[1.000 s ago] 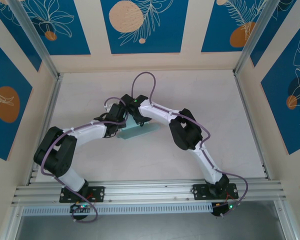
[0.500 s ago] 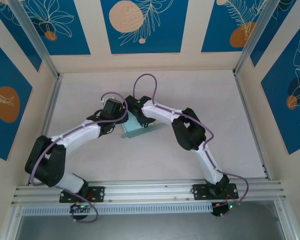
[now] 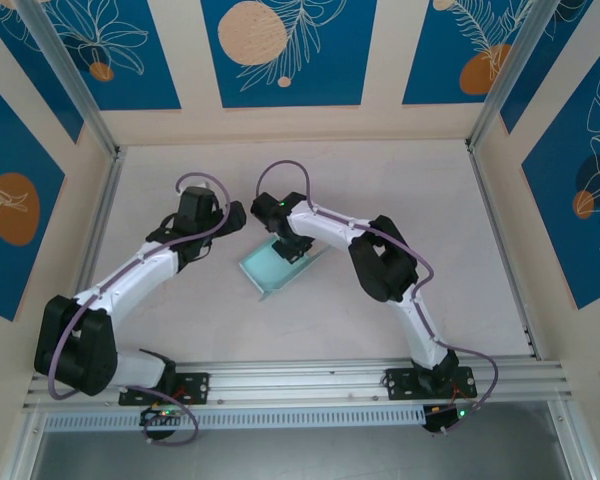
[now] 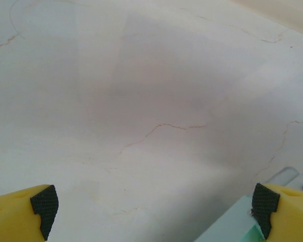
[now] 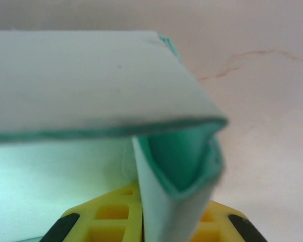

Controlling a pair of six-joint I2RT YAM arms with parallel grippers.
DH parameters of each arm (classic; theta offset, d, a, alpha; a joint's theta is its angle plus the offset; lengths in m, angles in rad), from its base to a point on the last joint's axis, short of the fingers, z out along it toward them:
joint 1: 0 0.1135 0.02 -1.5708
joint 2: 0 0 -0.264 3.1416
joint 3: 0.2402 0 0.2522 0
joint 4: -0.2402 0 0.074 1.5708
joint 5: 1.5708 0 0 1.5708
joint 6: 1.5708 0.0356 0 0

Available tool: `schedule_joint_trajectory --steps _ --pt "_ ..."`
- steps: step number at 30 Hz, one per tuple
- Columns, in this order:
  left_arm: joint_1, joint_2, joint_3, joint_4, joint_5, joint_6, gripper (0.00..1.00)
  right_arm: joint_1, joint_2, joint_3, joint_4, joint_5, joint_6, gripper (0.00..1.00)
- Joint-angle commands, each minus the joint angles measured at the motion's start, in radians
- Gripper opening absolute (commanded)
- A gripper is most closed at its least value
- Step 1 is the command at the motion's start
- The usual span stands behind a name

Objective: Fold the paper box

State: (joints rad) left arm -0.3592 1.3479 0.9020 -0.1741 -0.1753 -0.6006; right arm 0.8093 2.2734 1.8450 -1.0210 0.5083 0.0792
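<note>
The right fingers pinch one wall of the box; the left fingers spread wide over the desk, just beside it

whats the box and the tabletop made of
The paper box: thin card, matte mint, judging by its slim folded edge. The tabletop: smooth pale surface with fine vein-like cracks, looks like marble or a marble-print laminate; can't tell which.
</note>
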Motion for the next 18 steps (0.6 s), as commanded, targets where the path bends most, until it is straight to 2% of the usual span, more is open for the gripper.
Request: schedule_joint_trajectory --steps 1,4,18 --pt "0.029 -0.013 -0.007 -0.010 0.061 -0.003 1.00 0.011 0.085 -0.002 -0.101 -0.089 -0.096 0.19" --pt "0.045 -0.007 -0.016 -0.007 0.080 -0.002 1.00 0.012 0.114 0.054 -0.127 -0.109 -0.114 0.25" --pt "0.089 -0.007 -0.043 -0.003 0.152 0.021 1.00 0.014 0.127 0.414 -0.224 -0.130 -0.115 0.70"
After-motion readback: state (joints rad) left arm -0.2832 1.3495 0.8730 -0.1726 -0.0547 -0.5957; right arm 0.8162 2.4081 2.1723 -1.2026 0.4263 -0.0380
